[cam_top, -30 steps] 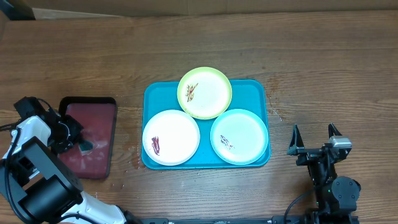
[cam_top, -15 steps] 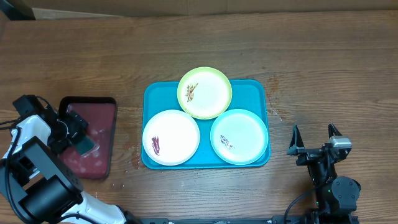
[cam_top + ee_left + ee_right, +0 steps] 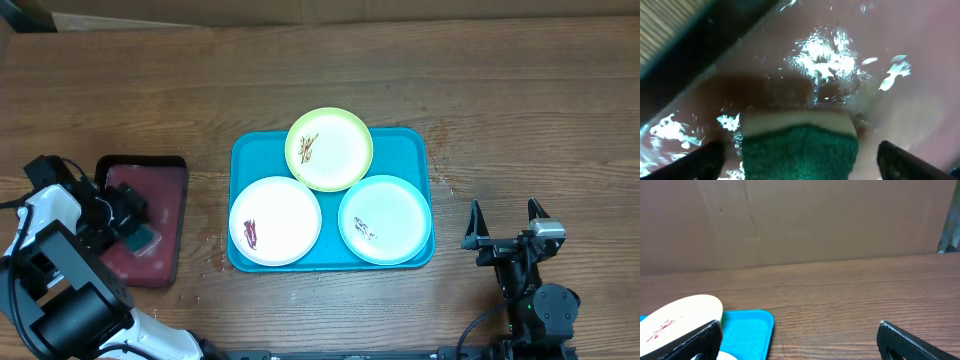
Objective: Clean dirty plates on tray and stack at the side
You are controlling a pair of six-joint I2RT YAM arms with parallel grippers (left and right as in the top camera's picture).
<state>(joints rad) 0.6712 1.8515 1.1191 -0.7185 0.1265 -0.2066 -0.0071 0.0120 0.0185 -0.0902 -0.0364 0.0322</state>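
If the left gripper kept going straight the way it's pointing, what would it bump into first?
Most likely the green sponge. It sits right ahead, between the fingers of the open left gripper, and lies on the wet dark red tray.

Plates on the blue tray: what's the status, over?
Left pincer open, astride sponge on red tray. Right pincer open, right of teal tray. Three plates smeared, unstacked. Nothing blocking them.
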